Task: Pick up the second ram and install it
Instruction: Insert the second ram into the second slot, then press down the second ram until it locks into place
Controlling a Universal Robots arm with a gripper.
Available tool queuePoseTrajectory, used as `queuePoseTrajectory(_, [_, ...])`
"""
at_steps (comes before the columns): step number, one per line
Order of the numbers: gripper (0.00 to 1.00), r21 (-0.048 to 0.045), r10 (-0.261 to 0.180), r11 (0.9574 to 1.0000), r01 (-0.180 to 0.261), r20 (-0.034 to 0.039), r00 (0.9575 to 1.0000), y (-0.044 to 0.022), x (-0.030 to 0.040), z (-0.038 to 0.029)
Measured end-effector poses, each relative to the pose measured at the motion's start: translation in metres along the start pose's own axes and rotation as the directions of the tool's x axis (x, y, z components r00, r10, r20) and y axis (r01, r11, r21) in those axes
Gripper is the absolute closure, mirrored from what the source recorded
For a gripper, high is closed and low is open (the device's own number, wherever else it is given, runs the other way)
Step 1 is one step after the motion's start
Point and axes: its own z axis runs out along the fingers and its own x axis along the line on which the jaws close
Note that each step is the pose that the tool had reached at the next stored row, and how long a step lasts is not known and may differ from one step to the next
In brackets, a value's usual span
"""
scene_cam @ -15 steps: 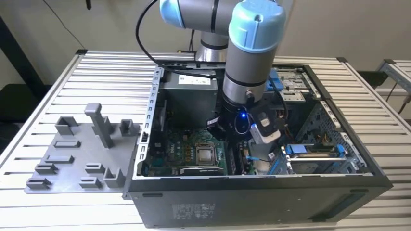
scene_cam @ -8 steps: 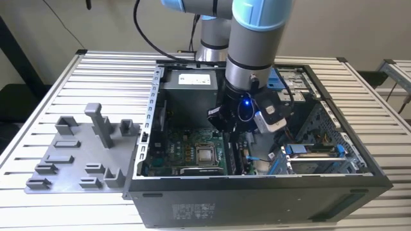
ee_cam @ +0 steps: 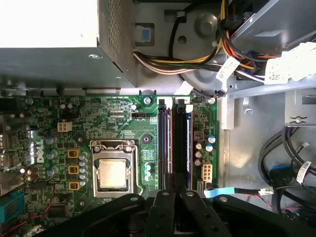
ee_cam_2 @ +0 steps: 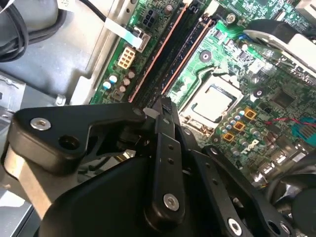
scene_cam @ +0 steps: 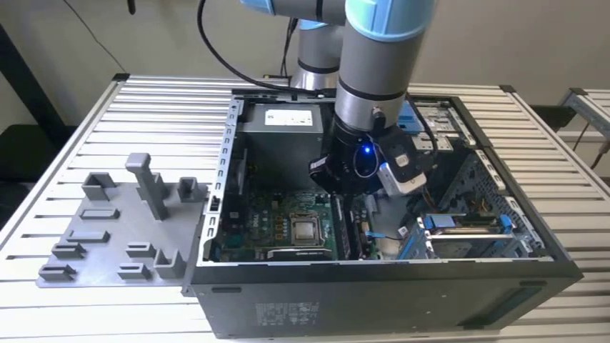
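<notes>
Inside the steel case, black fingers hover over the green motherboard.

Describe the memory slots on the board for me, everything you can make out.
The memory slots are long, narrow black plastic sockets lying parallel and close together on the green motherboard, beside the metal processor socket. White latches cap one end. The hand hangs over the other end. Whether a stick sits in any slot cannot be told.

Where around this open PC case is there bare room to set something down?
Bare slatted table lies behind the grey fixture tray and on the exterior view's right of the case. Inside is crowded: the gripper sits over the motherboard, beside cables.
</notes>
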Motion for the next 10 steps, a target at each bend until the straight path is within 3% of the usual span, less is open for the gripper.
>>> queuePoseTrajectory(10, [0.89,0.0000,0.000,1.0000,0.000,-0.0009,1.0000,0.0000,0.0001,0.0000])
